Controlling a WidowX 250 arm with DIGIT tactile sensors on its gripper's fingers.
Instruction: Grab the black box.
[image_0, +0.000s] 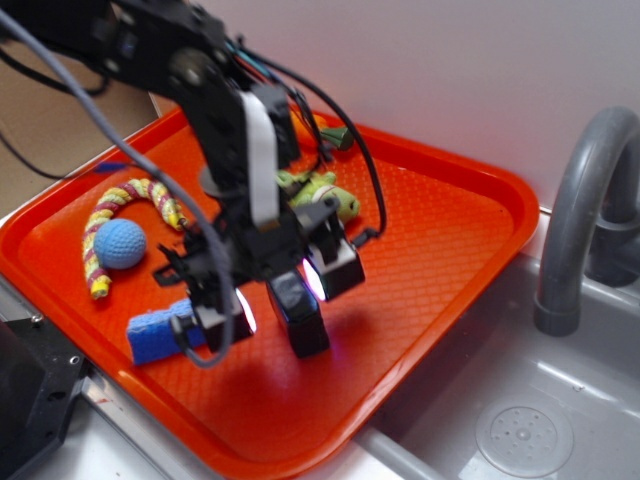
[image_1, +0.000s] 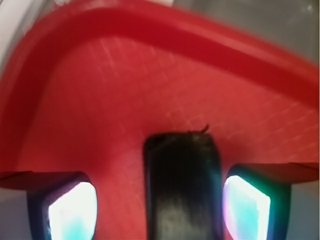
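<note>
Right now we have the pincer (image_0: 282, 292) low over the orange tray (image_0: 450, 230), and the black box (image_0: 298, 313) sits directly between its two fingers, on the tray's front-middle area. Pincer state: fingers apart, not clamped; the wrist view shows red tray floor in a gap on each side of the box (image_1: 183, 187), a wider gap on the left than the right. So the box is not off to any side of the pincer, it is already inside the opening, slightly nearer the right finger. Long axis: in the wrist view the box runs away from the camera toward the tray's far rim, crossways to the line on which the fingers shut, so they would meet its long sides. In the exterior view its far end points down toward the tray's near edge. We cannot tell whether the box touches the tray floor or is tipped. We judge the next move is simply shutting the fingers. Blue sponge (image_0: 160, 335) lies just left of the pincer; blue ball (image_0: 120, 244), rope toy (image_0: 125, 205) and green plush (image_0: 318, 190) sit further back.
</note>
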